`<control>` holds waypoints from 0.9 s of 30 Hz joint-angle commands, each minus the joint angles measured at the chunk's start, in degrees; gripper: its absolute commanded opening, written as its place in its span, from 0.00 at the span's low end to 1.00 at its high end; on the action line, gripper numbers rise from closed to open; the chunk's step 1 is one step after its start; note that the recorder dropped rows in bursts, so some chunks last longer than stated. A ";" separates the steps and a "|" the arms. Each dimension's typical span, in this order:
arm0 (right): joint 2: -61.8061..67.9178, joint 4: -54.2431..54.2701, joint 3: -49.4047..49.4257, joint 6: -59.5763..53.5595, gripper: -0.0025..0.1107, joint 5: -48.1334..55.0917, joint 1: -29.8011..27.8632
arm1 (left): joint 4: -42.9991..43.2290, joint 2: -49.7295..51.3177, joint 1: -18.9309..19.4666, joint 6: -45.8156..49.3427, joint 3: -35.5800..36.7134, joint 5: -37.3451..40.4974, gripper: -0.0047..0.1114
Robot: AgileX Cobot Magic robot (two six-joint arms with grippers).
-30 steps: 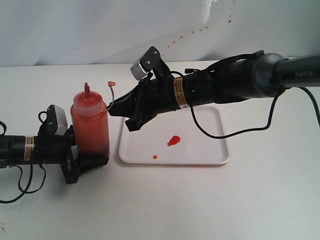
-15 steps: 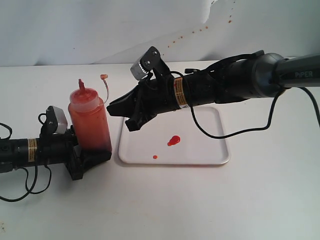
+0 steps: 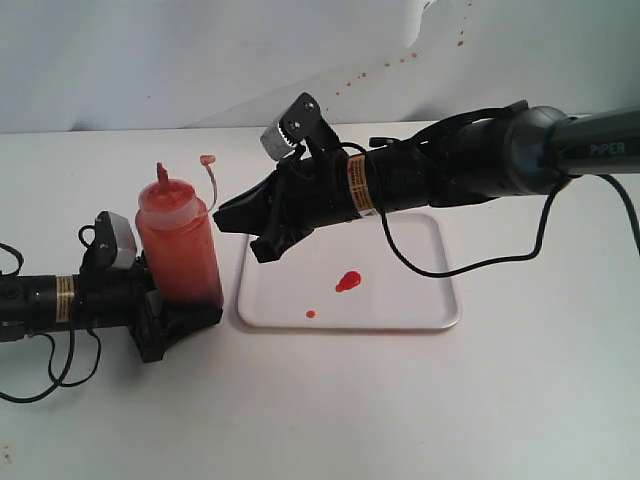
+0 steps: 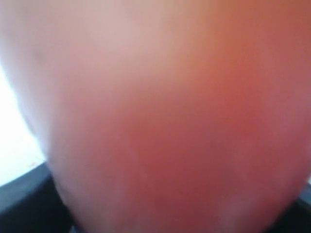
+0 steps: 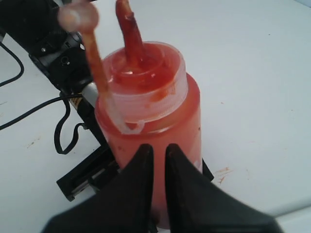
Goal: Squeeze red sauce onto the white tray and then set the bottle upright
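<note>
The bottle [image 3: 180, 252] stands upright on the table just left of the white tray [image 3: 420, 302], its red nozzle [image 3: 162, 172] pointing up and its small cap [image 3: 208, 159] held up on a stiff tether. My left gripper [image 3: 186, 306] is around the bottle's lower part, and the orange-red bottle [image 4: 165, 116] fills the left wrist view as a blur. My right gripper [image 3: 223, 215] hovers beside the bottle's shoulder, shut with only a thin slit and nothing in it; the right wrist view shows the right gripper [image 5: 155, 151] in front of the bottle [image 5: 160, 107]. Red sauce [image 3: 348, 281] lies on the tray as a blob plus a tiny dot [image 3: 310, 314].
The right arm [image 3: 450, 175] stretches over the tray's far left corner, with a black cable [image 3: 440, 268] looping down onto the tray. The left arm's cables [image 3: 50, 365] trail on the table at the left. Brownish specks [image 3: 385, 65] mark the back wall.
The left gripper has shifted the upright bottle slightly left, away from the tray; the cap tether has swung up and left. The right arm has barely moved.
</note>
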 commanded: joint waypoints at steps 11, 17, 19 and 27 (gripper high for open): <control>-0.12 0.28 0.22 -0.15 0.10 0.10 0.07 | 1.72 -0.61 -0.08 -3.76 0.30 16.12 0.94; -0.12 0.28 0.22 -0.15 0.10 0.10 0.07 | 11.58 -5.99 -0.08 -5.05 0.42 22.08 0.94; -0.12 0.28 0.22 -0.15 0.10 0.10 0.07 | 16.33 -7.35 -0.08 -6.04 0.42 22.07 0.94; -0.12 0.28 0.22 -0.15 0.10 0.10 0.07 | 23.17 -12.12 0.02 -21.45 0.42 30.15 0.94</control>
